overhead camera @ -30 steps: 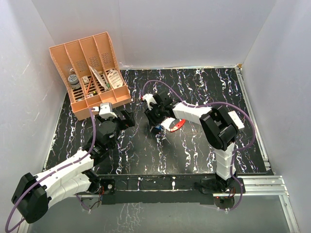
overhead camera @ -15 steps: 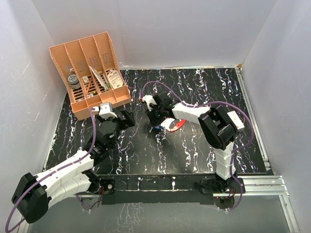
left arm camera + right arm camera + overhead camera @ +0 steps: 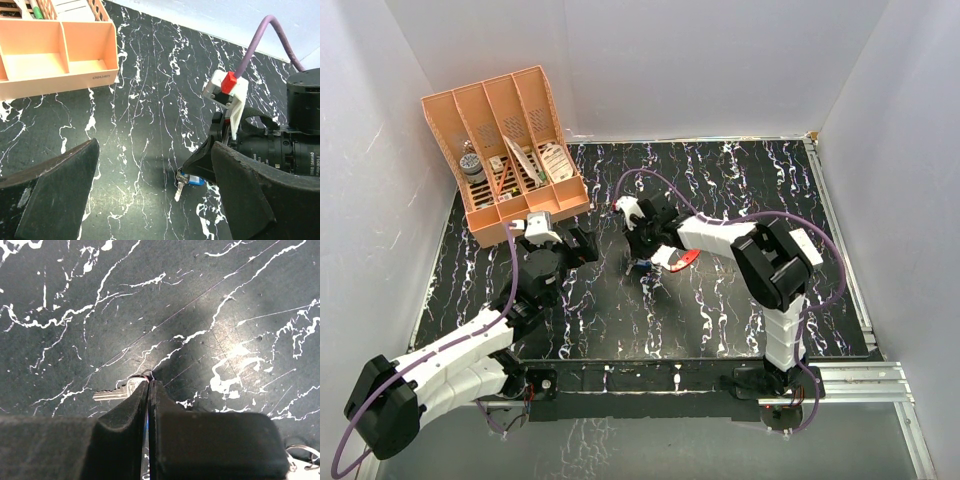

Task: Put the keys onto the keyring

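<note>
Clenched in right end effector [image 3: 150,385]: key [image 3: 113,394], by blue piece, blade free, presumably for threading keyring [image 3: 688,258] nearby; left end effector [image 3: 155,145] released, idle.

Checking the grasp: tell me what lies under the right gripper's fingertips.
The key: its silver blade sticks out beside the shut right gripper, which covers most of the blue piece by its silver head.

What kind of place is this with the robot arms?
Probably a robot testing booth, not a home: plain white walls box in a black marbled table, and the left arm and right arm are bolted at its near edge by a metal rail.
</note>
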`<action>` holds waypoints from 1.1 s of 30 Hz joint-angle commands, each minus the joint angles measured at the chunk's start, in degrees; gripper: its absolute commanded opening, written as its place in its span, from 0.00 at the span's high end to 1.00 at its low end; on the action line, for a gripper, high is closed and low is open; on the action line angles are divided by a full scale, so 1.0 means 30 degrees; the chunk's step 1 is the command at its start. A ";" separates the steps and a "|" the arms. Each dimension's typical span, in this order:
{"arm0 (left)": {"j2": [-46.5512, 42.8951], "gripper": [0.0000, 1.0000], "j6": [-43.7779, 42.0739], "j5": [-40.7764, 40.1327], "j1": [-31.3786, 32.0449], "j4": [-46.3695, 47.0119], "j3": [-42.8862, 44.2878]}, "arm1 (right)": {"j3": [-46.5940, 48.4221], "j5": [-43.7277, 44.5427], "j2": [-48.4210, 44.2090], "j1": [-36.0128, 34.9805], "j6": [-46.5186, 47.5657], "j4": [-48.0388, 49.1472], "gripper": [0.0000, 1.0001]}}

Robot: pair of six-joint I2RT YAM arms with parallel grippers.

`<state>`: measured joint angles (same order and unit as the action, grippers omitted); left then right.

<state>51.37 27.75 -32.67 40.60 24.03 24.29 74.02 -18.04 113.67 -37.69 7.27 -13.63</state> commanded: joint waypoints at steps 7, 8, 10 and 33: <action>-0.0113 0.05 0.0189 0.2366 -0.0369 0.4165 -0.1330 | -0.4104 0.0513 -0.5461 0.0070 -0.3351 0.6774 1.00; -0.0090 0.05 0.0247 0.2656 -0.0421 0.4600 -0.1444 | -0.4362 0.0493 -0.5952 0.0071 -0.3659 0.7293 1.00; -0.0046 0.05 0.0321 0.3352 -0.0530 0.5538 -0.1650 | -0.5081 0.0479 -0.6800 0.0077 -0.4205 0.8160 1.00; 0.1803 0.12 0.1838 1.0072 -0.3008 1.1286 -0.1805 | -0.7315 -0.1400 -1.1977 0.0090 -0.6527 1.2078 1.00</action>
<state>56.93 35.33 -8.78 33.04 56.31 15.11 49.78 -19.55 79.55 -37.69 -12.67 20.88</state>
